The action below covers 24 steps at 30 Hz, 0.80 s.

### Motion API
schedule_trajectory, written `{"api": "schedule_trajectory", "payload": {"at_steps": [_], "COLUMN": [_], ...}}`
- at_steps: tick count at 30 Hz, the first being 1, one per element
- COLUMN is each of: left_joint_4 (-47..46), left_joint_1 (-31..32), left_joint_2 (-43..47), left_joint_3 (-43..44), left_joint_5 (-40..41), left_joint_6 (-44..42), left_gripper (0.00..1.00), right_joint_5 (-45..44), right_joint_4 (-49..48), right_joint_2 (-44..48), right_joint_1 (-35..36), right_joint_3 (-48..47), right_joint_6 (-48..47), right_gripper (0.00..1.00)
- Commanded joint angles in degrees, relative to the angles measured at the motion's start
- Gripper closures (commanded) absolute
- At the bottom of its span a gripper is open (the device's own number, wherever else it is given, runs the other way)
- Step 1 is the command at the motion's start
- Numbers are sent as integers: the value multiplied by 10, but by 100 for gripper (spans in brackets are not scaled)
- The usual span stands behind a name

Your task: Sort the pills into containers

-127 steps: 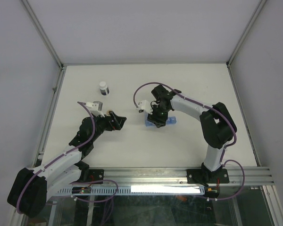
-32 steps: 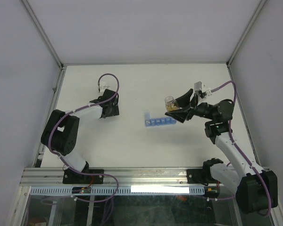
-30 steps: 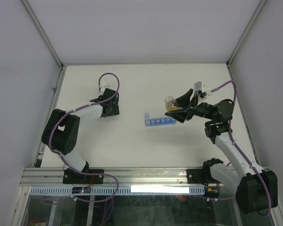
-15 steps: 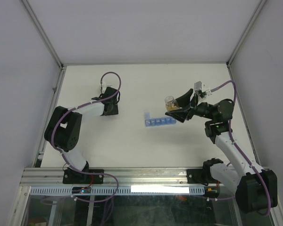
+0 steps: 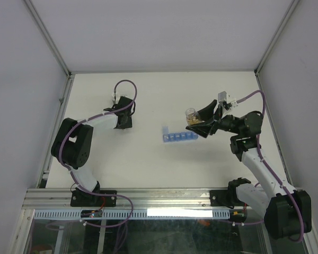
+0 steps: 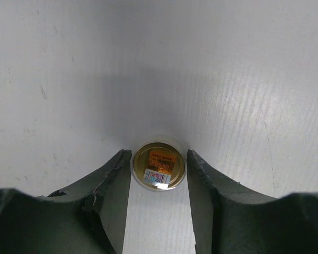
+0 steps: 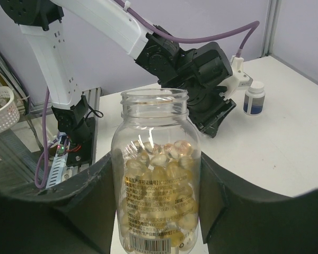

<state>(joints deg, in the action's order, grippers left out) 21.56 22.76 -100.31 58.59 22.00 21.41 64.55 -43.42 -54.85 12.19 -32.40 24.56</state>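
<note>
The white desk [image 5: 148,174] carries two arms, one bolted at each end of its near edge. The left arm [image 5: 77,145] bends round to the far-left part. The right arm [image 5: 254,159] reaches in over the middle from the right.

The right gripper [image 7: 156,161] clamps one clear, uncapped bottle [image 7: 155,106] between its fingers, lifted off the desk. The bottle's base is cut off in the wrist view, and its label is too small to read. The pills [image 7: 158,177] sit inside it as an amber heap filling the lower part, too many and too overlapped to count.

One blue pill organiser [image 5: 176,137] lies flat near the desk's middle. Its right end runs under the right gripper, so the compartments cannot be counted.

One small white-capped vial [image 7: 254,97] stands beyond the left wrist. From above the arm hides it.

The left gripper [image 6: 159,154] is narrow, with a finger close against each side of one round gold-rimmed lid [image 6: 159,166] lying flat. Whether the fingers press on it cannot be told.
</note>
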Motion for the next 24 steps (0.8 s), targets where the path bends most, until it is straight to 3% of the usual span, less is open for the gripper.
{"api": "schedule_trajectory", "payload": {"at_steps": [1, 7, 13, 17, 20, 24], "left_joint_4": [0, -2, -109, -267, -452, -658], "left_joint_1": [-7, -6, -4, -1, 4, 43], "left_joint_2": [-3, 50, 176, 289, 340, 344], "left_joint_3": [18, 1, -86, -178, -253, -279], "left_joint_5": [-10, -87, -300, -488, -610, -670], "left_joint_6": [-13, 2, 42, 110, 227, 352], "left_gripper": [68, 77, 79, 79, 79, 79], "right_joint_5": [5, 25, 70, 96, 99, 95], "right_joint_4": [-22, 17, 119, 229, 371, 436], "right_joint_2": [-1, -3, -3, -8, -16, -21], "right_joint_1": [-5, -6, -6, -6, -6, -5], "right_joint_3": [-7, -14, -32, -52, -92, -117], "right_joint_6": [5, -38, -170, -271, -366, -429], "right_gripper": [100, 100, 100, 100, 100, 100]}}
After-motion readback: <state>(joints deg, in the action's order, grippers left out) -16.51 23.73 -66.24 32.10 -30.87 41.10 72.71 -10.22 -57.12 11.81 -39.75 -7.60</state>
